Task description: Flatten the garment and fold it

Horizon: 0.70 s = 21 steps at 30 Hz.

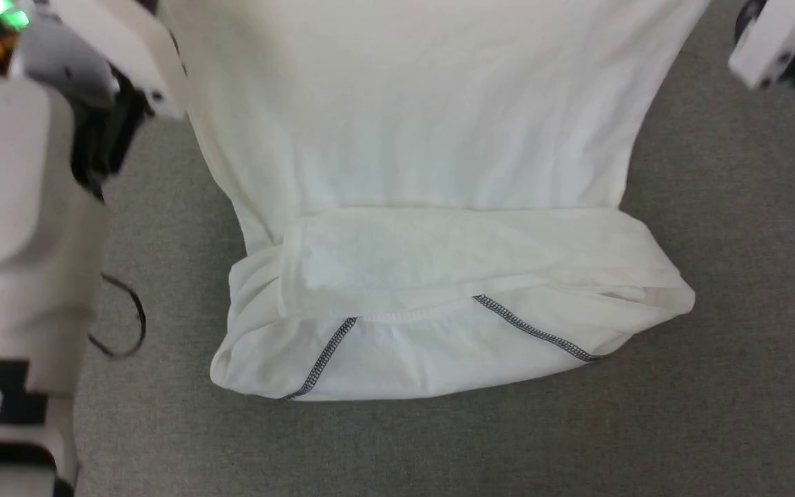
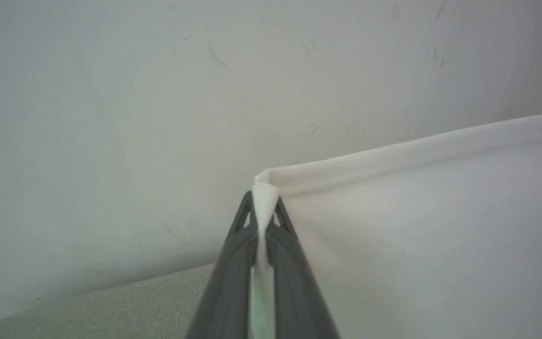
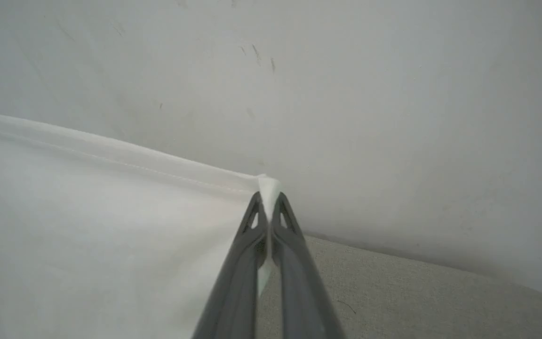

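Left gripper [image 2: 265, 195]: fingers clamped on a corner of the shirt [image 1: 425, 124], with a white tab of cloth pinched between the tips. From there the edge [image 2: 417, 146] runs off to the right in the left wrist view, fairly straight.

Right gripper [image 3: 268, 197]: same, clenched on the opposite corner, cloth poking out past the tips. The stitched edge runs off to the left in the right wrist view. It's probably the hem, but the view is too soft to be sure.

A scuffed pale wall [image 2: 111, 94] is behind both grips.

Head view: the shirt hangs as a flat white panel from the top of the frame, between the two pale arm links at the upper corners. Its lower end rests on the grey carpet [image 1: 715, 428], doubled over into a bunched roll. The ribbed collar [image 1: 411, 316] lies on the near side of that roll, with two dark zigzag seams [image 1: 535, 331] slanting away from it left and right. The cloth is rumpled at both ends of the roll.

A thin dark cable [image 1: 128, 324] loops on the carpet left of the shirt, beside the left forearm [image 1: 18, 228].
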### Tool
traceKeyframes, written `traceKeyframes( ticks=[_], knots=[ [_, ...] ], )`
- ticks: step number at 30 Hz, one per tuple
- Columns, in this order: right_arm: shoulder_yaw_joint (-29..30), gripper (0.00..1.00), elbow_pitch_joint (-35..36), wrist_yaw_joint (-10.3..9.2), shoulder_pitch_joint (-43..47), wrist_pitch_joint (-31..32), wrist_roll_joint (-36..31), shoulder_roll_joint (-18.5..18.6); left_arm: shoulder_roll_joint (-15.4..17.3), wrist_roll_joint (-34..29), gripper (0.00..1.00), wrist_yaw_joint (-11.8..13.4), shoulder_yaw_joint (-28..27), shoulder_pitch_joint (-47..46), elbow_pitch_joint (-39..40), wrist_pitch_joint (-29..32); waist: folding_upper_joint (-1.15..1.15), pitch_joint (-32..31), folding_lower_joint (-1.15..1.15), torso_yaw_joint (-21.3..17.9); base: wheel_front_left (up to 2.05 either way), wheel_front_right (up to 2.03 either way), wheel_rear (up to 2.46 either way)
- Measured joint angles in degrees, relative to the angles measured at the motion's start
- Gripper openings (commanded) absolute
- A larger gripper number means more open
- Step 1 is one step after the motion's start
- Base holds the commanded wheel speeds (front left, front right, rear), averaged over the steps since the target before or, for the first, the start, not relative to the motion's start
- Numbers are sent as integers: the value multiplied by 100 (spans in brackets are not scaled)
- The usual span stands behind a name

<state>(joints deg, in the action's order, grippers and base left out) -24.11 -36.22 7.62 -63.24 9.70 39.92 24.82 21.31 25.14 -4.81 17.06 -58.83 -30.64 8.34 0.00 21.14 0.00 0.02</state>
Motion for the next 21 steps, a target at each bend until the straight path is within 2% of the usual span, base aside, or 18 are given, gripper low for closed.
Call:
traceKeyframes(
  ticks=[4, 9, 16, 21],
  knots=[
    [-246, 0, 385, -1, 915, -183, 112, 166, 21, 103, 0, 169, -47, 1109, 553, -243, 0, -295, 0, -16, 0, 0, 0],
    [-391, 0, 766, -1, 2173, -327, 311, 226, 65, 377, 0, 463, -86, 2864, 1451, -186, 0, -668, -1, -28, 0, 0, 0],
    [-190, 0, 1035, -1, 3602, -437, 534, 250, 91, 686, 0, 851, -98, 4775, 2547, 51, 0, -1061, -2, -19, 0, 0, 0],
    [48, 0, 1287, -1, 4324, -485, 513, 208, 29, 944, 0, 987, -99, 5626, 2785, 122, 0, -1220, -1, -52, 0, 0, 0]
  ],
)
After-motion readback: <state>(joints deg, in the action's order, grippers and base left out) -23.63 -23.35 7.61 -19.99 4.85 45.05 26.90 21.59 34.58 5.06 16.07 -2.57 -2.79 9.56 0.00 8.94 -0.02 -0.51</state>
